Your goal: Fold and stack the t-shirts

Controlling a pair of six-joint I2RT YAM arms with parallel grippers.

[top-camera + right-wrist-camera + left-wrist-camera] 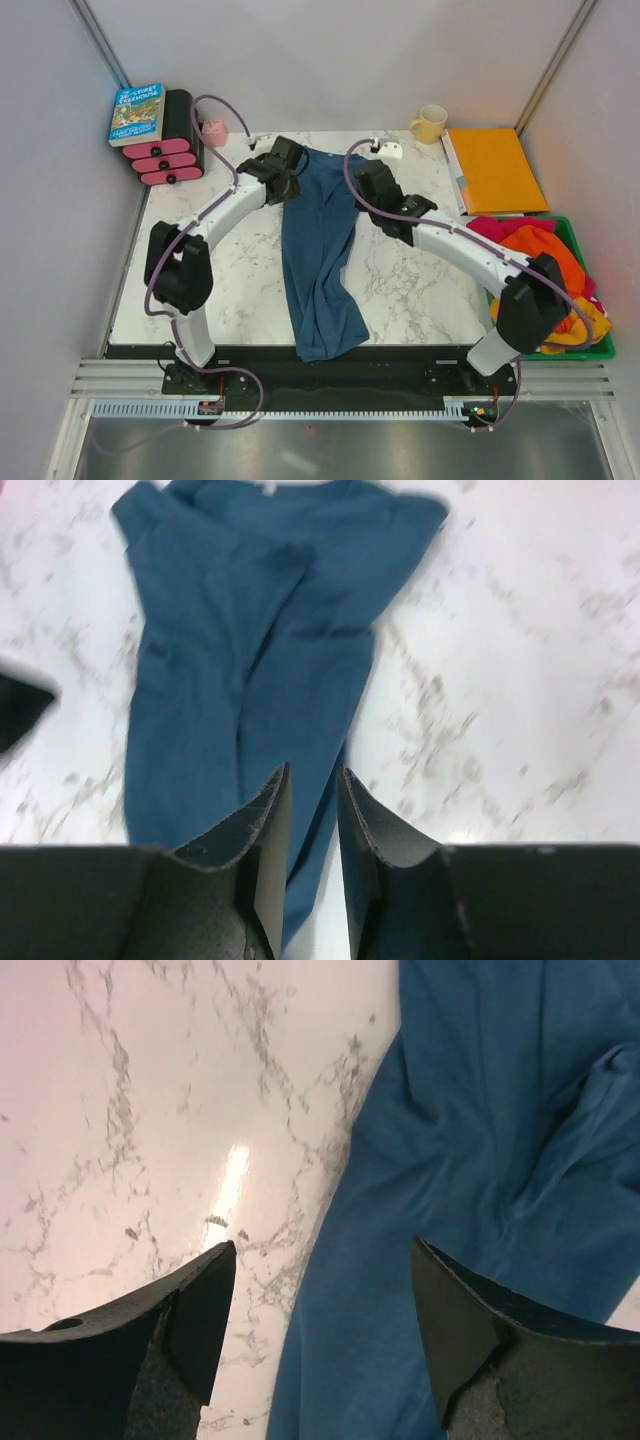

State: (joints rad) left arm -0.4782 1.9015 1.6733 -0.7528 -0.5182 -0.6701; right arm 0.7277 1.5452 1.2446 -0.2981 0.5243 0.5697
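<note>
A dusty teal-blue t-shirt [318, 250] lies bunched in a long strip down the middle of the marble table, its lower end at the near edge. My left gripper [283, 182] hovers at the shirt's upper left edge. Its jaws are wide open [322, 1245], over the cloth border [480, 1140] and bare marble. At the shirt's upper right, my right gripper [368, 180] hangs above the cloth [250, 660]. Its jaws [314, 770] stand a narrow gap apart with nothing between them. Orange [540, 255], magenta-pink [495, 228] and yellow [570, 335] t-shirts lie heaped at the right.
The heaped shirts sit in a green bin [585, 352] at the table's right edge. Behind it are a flat orange folder [495, 170] and a yellow mug [430, 123]. A book [137, 113] rests on a black-and-pink block [170, 150] at the back left, with a small pink cup [213, 132] beside it.
</note>
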